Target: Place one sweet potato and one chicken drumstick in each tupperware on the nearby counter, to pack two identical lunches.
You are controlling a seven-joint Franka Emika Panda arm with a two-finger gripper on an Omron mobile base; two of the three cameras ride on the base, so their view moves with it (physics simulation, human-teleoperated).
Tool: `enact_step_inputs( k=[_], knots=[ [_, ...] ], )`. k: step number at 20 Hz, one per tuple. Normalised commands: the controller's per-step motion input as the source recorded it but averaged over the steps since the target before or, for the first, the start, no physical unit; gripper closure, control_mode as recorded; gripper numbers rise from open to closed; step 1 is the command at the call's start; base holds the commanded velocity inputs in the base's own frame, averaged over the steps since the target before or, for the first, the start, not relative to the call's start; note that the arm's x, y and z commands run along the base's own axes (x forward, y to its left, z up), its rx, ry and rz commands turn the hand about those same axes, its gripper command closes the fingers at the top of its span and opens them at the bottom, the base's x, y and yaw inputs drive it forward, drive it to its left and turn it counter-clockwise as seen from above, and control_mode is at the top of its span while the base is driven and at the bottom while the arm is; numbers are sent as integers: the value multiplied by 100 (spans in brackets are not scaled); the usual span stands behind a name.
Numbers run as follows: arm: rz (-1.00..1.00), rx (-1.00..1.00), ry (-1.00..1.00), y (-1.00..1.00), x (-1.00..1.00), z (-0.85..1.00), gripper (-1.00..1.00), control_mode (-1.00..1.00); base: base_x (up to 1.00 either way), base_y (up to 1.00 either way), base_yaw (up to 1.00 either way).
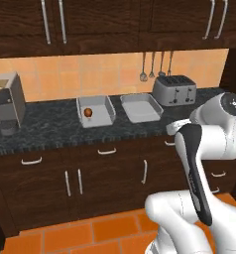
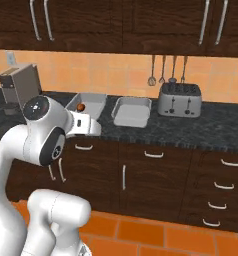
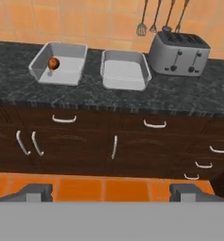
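Two pale tupperware tubs stand side by side on the dark counter (image 3: 180, 92). The left tub (image 3: 67, 71) (image 1: 103, 111) (image 2: 91, 101) holds one small orange-brown chicken drumstick (image 3: 53, 63) (image 1: 88, 113) (image 2: 80, 106) near its left wall. Nothing lies in the right tub (image 3: 124, 73) (image 1: 142, 109) (image 2: 132, 112). The sweet potato is out of view. My gripper (image 3: 111, 192) is open, its fingertips (image 3: 36, 191) wide apart with nothing between them. It hangs back from the counter above the orange floor, facing the drawers and both tubs.
A silver four-slot toaster (image 3: 179, 53) (image 1: 174, 89) stands right of the tubs, with utensils (image 3: 154, 19) hanging on the wall behind. A coffee machine (image 1: 8, 101) sits at the counter's left end. Dark drawers and doors (image 3: 114, 146) lie below the worktop, wall cabinets (image 1: 115, 20) above.
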Motion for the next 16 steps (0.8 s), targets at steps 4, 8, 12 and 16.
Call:
enact_step_inputs(
  k=[4, 8, 12, 16],
  knots=[
    [0, 0, 0, 0, 0, 0, -100, 100, -90, -100, 0],
    [0, 0, 0, 0, 0, 0, -100, 100, -76, -100, 0],
    [0, 0, 0, 0, 0, 0, -100, 100, -40, -100, 0],
    [0, 0, 0, 0, 0, 0, -100, 100, 78, -88, 0]
  ],
)
